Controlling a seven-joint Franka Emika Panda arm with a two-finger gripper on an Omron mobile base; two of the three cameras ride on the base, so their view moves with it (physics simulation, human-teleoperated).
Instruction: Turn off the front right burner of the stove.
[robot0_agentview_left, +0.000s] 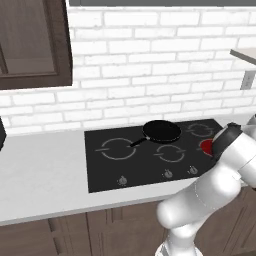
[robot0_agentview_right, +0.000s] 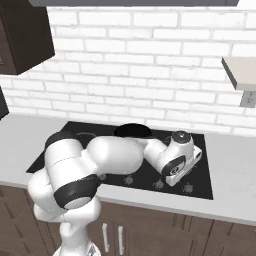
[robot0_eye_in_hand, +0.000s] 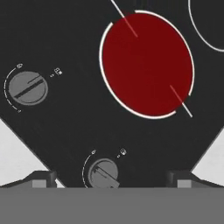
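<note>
The stove (robot0_agentview_left: 102, 167) is a glossy black cooktop set in the pale counter. Its front right burner (robot0_eye_in_hand: 146, 63) glows as a solid red disc straight ahead in the hand view; a sliver of the burner (robot0_agentview_left: 206, 146) peeks out beside my arm. My gripper (robot0_eye_in_hand: 111, 180) hovers over the stove's front right corner, open, its fingertips (robot0_eye_in_hand: 41, 179) spread wide. Between them, low in that view, sits a round grey knob (robot0_eye_in_hand: 103, 173). A second knob (robot0_eye_in_hand: 28, 87) lies to the left. Whether the fingers touch the knob is not clear.
A black frying pan (robot0_agentview_left: 161, 131) rests on a rear zone, handle pointing left. Four knobs (robot0_agentview_left: 168, 173) line the stove's front edge. Pale counter (robot0_agentview_left: 40, 175) spreads to the left. A brick wall stands behind, with a dark cabinet (robot0_agentview_left: 30, 45) upper left and a shelf (robot0_agentview_right: 240, 72) at right.
</note>
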